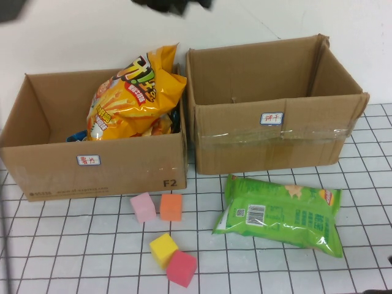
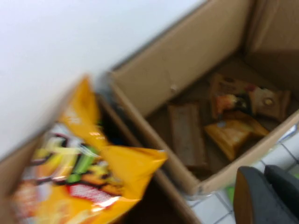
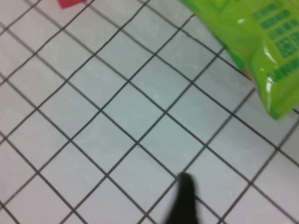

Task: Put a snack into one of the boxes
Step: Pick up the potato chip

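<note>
A yellow chip bag [image 1: 136, 92] stands tilted in the left cardboard box [image 1: 92, 177]; it also shows in the left wrist view [image 2: 84, 172]. A green snack bag [image 1: 278, 211] lies flat on the table in front of the right cardboard box [image 1: 275, 144]; its corner shows in the right wrist view [image 3: 261, 42]. The right box holds several brown and orange snack packs [image 2: 233, 121]. My left gripper [image 2: 266, 196] hovers above the boxes, shut and empty, one finger pad [image 2: 243, 198] bare. My right gripper [image 3: 184, 200] is low over bare table near the green bag.
Four foam cubes lie in front of the left box: pink [image 1: 143, 206], orange [image 1: 171, 207], yellow [image 1: 163, 248] and red [image 1: 181, 268]. A dark arm part [image 1: 171, 5] shows at the top edge. The table has a white gridded cover [image 1: 73, 245].
</note>
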Robot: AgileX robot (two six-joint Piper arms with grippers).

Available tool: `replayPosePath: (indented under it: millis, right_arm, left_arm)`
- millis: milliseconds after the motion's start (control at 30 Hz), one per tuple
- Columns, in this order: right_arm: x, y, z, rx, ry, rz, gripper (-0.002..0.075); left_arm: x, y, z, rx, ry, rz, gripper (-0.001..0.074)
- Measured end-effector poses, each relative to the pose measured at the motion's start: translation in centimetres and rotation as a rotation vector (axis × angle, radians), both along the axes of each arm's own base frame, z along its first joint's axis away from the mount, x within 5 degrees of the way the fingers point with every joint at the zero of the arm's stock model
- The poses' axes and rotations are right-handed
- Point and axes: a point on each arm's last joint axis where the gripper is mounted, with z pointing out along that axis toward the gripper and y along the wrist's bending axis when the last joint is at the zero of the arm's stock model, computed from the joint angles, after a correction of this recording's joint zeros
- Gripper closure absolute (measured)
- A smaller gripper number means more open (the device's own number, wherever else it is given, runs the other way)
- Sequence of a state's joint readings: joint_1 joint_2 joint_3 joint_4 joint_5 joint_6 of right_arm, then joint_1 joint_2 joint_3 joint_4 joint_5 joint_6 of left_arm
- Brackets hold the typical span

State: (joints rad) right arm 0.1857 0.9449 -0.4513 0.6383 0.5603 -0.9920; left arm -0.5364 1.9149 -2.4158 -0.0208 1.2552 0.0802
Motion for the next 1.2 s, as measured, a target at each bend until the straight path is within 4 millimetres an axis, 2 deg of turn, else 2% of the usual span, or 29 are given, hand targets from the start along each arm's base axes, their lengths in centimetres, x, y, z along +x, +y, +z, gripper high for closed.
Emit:
replayPosePath:
  millis: [67, 133, 267, 367, 500, 567, 767, 900, 1000, 1133, 1167, 1200]
  right_arm:
    - [0.8, 0.4, 0.0, -0.020, 0.004, 0.038, 0.0129]
    - [1.8, 0.7, 0.1, -0.035, -0.003, 0.058, 0.0080]
    - [4.4, 1.3, 0.6, -0.075, -0.054, 0.096, 0.0053]
    - [6.6, 1.8, 1.1, -0.089, -0.069, 0.112, 0.0049]
    - [8.7, 2.9, 0.8, -0.121, -0.081, 0.179, 0.0046]
    - [9.5, 3.9, 0.4, -0.140, -0.092, 0.236, 0.0046]
    - [12.0, 7.1, -2.5, -0.254, -0.158, 0.402, 0.0046]
    - [13.6, 8.0, -4.8, -0.296, -0.146, 0.419, 0.0046]
    - [14.7, 8.4, -6.5, -0.317, -0.124, 0.422, 0.0046]
    - [15.6, 8.5, -7.2, -0.335, -0.136, 0.400, 0.0064]
    - [15.7, 8.5, -7.4, -0.339, -0.136, 0.396, 0.0083]
    - [15.9, 8.5, -7.5, -0.342, -0.140, 0.392, 0.0151]
  left_arm:
    - [-1.4, 1.0, 1.7, 0.004, -0.045, 0.004, 0.0727]
    - [-3.2, 2.1, 3.1, -0.004, -0.069, 0.001, 0.0729]
    - [-6.8, 4.3, 4.4, 0.001, -0.071, 0.003, 0.0730]
    - [-9.1, 6.0, 3.9, 0.041, -0.048, 0.015, 0.0730]
    - [-11.8, 7.9, 1.2, 0.120, 0.029, 0.029, 0.0730]
    - [-13.2, 8.8, -1.0, 0.165, 0.084, 0.034, 0.0730]
    - [-17.7, 11.5, -6.4, 0.153, 0.138, 0.066, 0.0734]
    - [-19.9, 12.8, -9.0, 0.130, 0.141, 0.087, 0.0735]
    - [-21.0, 13.4, -10.3, 0.125, 0.160, 0.101, 0.0735]
    - [-21.7, 13.9, -10.7, 0.103, 0.160, 0.119, 0.0736]
    - [-21.9, 13.9, -10.7, 0.097, 0.157, 0.123, 0.0736]
    - [-22.1, 14.1, -10.5, 0.087, 0.148, 0.126, 0.0736]
